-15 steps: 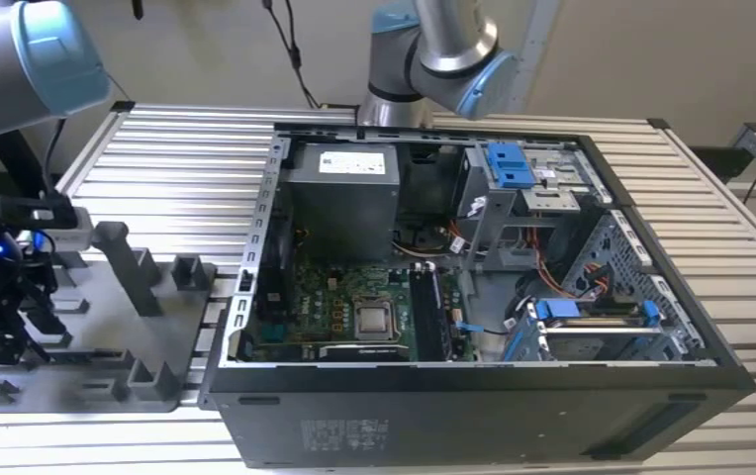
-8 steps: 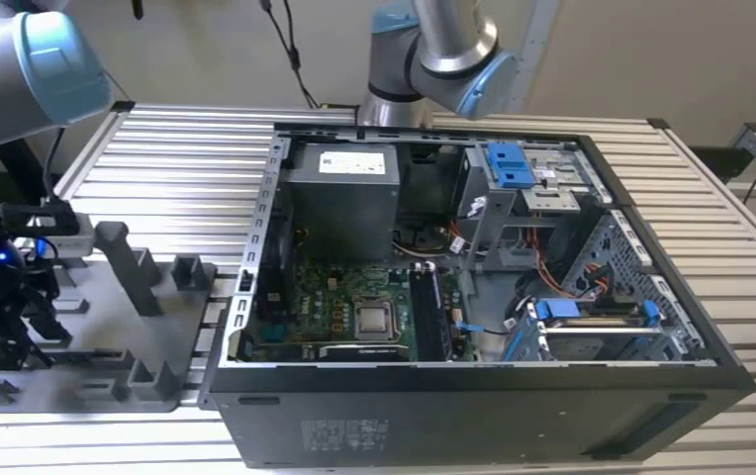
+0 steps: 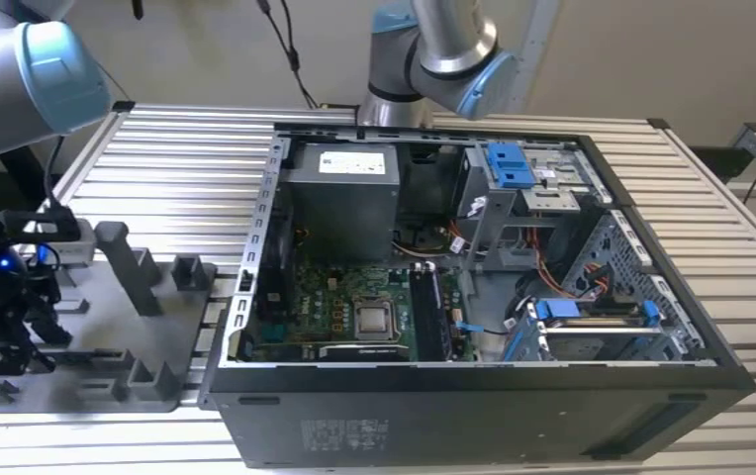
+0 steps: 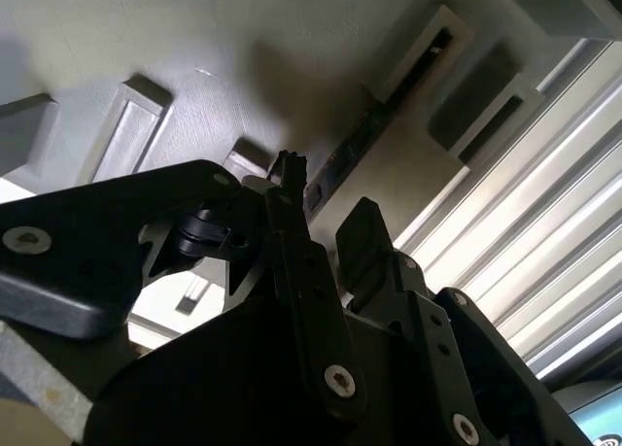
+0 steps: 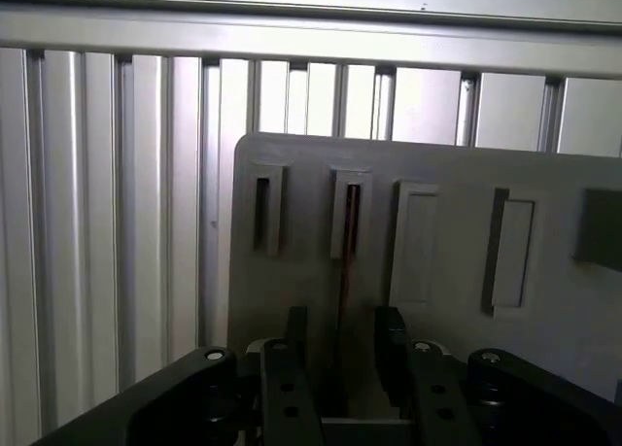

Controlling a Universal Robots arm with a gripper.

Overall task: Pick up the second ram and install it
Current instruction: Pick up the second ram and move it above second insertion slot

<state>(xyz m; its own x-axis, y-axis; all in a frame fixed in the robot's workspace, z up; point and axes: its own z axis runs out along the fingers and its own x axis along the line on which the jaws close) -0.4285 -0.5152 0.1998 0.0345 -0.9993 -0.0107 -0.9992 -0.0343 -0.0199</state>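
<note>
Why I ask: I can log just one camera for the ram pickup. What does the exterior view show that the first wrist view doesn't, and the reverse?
Exterior view: the open computer case and its green board. First wrist view: the gripper straddling the second ram, which stands on edge in a slot, with the fingers apart from it on both sides. Both: the grey holder and the slatted table.

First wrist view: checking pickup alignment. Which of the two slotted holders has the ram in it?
The slotted holder in line with the gripper: the second ram runs from it to between the fingers. The neighbouring holder's slot is empty.
</note>
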